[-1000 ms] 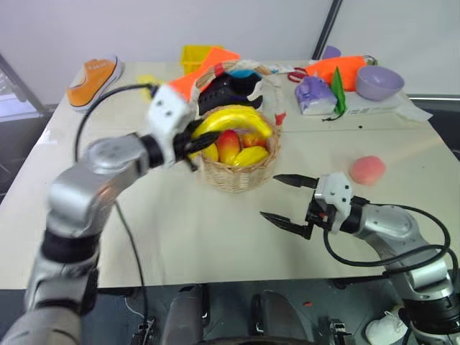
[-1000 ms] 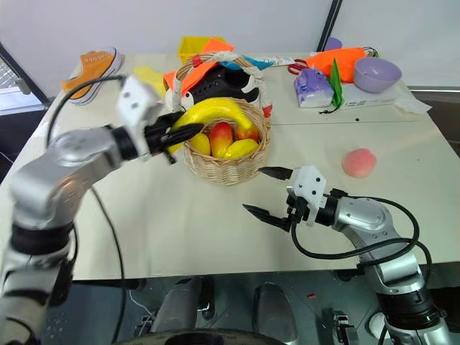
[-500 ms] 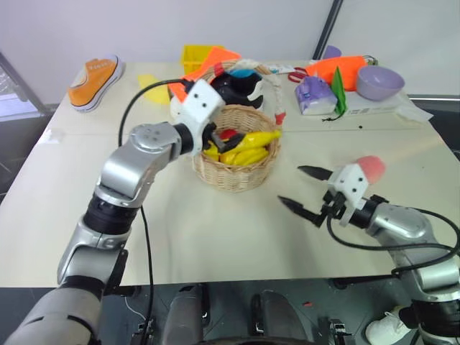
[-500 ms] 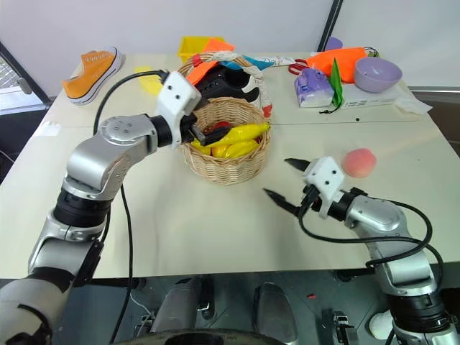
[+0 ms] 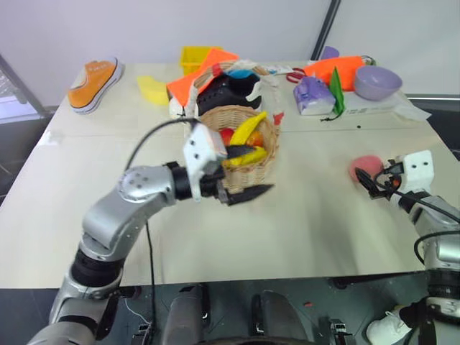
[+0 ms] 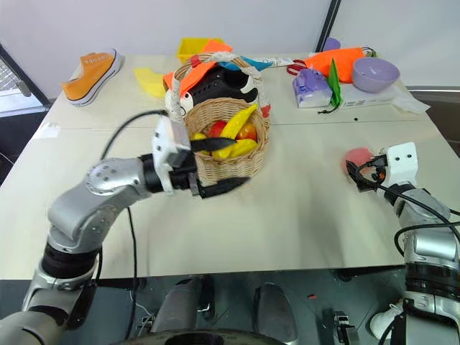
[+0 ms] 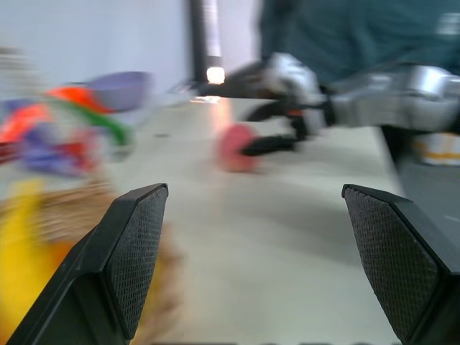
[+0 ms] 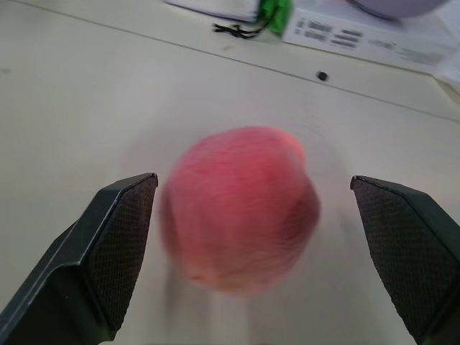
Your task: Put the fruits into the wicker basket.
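My right gripper (image 8: 251,251) stands wide open and empty, one finger on each side of the peach (image 8: 241,205), not touching it. The peach lies on the table (image 6: 302,215) at about three o'clock from the wicker basket (image 6: 230,162). My left gripper (image 6: 215,167), fingers spread and empty, sits just in front of the basket, at its six o'clock. The banana (image 6: 237,123) lies inside with the other fruits.
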You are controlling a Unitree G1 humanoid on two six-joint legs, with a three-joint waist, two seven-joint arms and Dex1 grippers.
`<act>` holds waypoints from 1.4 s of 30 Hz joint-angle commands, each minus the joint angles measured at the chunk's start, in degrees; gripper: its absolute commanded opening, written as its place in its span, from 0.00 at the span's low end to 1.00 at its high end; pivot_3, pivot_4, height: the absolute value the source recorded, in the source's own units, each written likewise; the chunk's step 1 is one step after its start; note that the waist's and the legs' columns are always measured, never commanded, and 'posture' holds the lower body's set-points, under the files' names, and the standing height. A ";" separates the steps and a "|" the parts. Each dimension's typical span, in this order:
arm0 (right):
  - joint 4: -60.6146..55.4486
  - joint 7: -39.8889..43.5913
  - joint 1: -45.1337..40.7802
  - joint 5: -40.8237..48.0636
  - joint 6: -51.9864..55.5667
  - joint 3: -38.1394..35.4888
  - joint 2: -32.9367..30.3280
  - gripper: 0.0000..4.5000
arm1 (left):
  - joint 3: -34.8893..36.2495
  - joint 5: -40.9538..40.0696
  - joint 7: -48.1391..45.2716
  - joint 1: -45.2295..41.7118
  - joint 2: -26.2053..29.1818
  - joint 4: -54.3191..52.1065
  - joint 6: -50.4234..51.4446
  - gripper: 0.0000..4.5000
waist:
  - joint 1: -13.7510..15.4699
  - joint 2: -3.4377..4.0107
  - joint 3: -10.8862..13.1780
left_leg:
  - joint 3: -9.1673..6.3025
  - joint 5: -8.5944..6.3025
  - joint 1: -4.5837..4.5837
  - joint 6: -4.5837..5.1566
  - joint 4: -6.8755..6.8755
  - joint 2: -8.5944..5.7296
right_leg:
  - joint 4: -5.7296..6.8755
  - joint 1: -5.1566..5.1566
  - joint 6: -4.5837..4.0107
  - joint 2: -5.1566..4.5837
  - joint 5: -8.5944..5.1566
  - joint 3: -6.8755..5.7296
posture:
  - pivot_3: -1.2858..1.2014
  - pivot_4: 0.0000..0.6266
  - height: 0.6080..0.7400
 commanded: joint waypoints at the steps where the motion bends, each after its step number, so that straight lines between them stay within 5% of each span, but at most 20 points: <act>1: 0.66 -2.21 -2.00 0.48 1.68 -1.36 0.70 1.00 | -1.15 1.53 0.78 -1.87 -1.02 -0.20 -1.09 0.92 | 0.00 0.00 0.00 | 0.00 0.00 0.00 -0.01 0.00 0.00 | 0.00 -0.01 0.00 0.01 0.00 0.00 | 0.52 0.24 0.95; 3: 0.12 -2.40 -2.34 1.65 3.37 -1.93 1.19 1.00 | -1.39 1.83 1.00 -2.58 -1.54 0.49 -0.96 0.92 | 0.04 0.00 0.00 | -0.01 0.01 0.00 -0.02 0.00 0.01 | 0.00 -0.01 0.00 0.02 0.00 0.00 | 0.52 0.24 0.95; 8: -2.65 -1.61 -2.27 3.72 6.11 -2.12 1.94 0.61 | -1.65 2.38 1.12 -3.21 -1.97 1.17 -0.58 0.94 | 0.18 0.00 0.00 | -0.01 0.00 -0.02 0.00 0.02 0.04 | -0.01 0.01 0.00 -0.01 0.00 0.00 | 0.52 0.24 0.95; 10: -4.42 -1.75 -2.09 4.38 7.42 -2.10 2.03 0.54 | -1.74 2.89 1.05 -2.94 -1.67 1.13 -0.78 0.94 | 0.16 0.01 0.00 | -0.02 -0.01 -0.02 0.01 0.01 0.05 | -0.01 0.00 0.00 -0.01 0.00 0.00 | 0.52 0.24 0.95; 15: -17.68 5.34 -0.11 7.90 7.28 0.13 0.48 0.54 | 5.56 1.30 2.14 0.34 1.34 0.89 0.04 0.94 | -0.10 0.07 0.02 | -0.03 -0.02 -0.03 0.03 -0.03 0.08 | 0.01 -0.05 0.00 0.00 0.00 0.00 | 0.52 0.24 0.95; 21: -36.71 11.95 -0.95 24.34 17.62 0.32 0.50 0.54 | 12.73 2.92 2.33 6.03 6.98 3.82 -2.72 0.94 | -0.76 0.07 0.08 | -0.13 -0.07 -0.03 0.11 -0.09 0.20 | 0.10 -0.11 -0.01 0.06 0.00 -0.04 | 0.52 0.24 0.95; 23: -41.96 10.02 -6.40 27.27 20.94 6.52 3.52 0.54 | 17.37 3.93 1.34 9.75 9.11 6.29 -6.17 0.94 | -1.02 0.07 0.08 | -0.15 -0.10 -0.03 0.15 -0.04 0.12 | 0.01 -0.01 -0.01 -0.05 -0.01 -0.09 | 0.52 0.24 0.95; 27: -38.93 3.73 -15.88 16.07 21.65 21.97 9.70 0.54 | 21.09 4.13 1.02 12.62 10.56 8.43 -9.87 0.94 | -1.40 0.08 0.08 | -0.12 -0.11 -0.05 0.15 -0.08 0.18 | 0.10 -0.21 -0.05 -0.12 -0.01 -0.02 | 0.52 0.24 0.95; 30: -33.40 -0.10 -20.30 10.77 19.97 26.81 15.23 0.54 | 21.61 3.99 1.19 13.23 10.55 8.39 -10.33 0.94 | -0.79 0.06 0.07 | -0.14 -0.09 -0.19 0.12 -0.11 0.16 | 0.12 -0.35 -0.06 -0.11 -0.01 -0.05 | 0.52 0.24 0.95; 35: -28.35 -2.23 -22.63 1.84 13.70 30.58 17.62 0.99 | 21.13 3.76 1.99 14.33 10.05 6.67 -10.14 0.94 | -0.74 0.05 0.08 | -0.05 -0.11 -0.41 0.17 0.03 -0.04 | 0.07 -0.37 -0.03 -0.25 0.00 -0.08 | 0.52 0.24 0.95; 42: -38.33 5.69 -15.06 10.15 14.12 19.94 10.88 0.99 | 21.14 2.31 1.87 15.56 9.95 4.13 -9.56 0.94 | -1.04 0.05 0.08 | -0.08 -0.12 -0.37 0.19 -0.05 0.05 | 0.09 -0.38 -0.02 -0.17 0.01 -0.10 | 0.52 0.24 0.95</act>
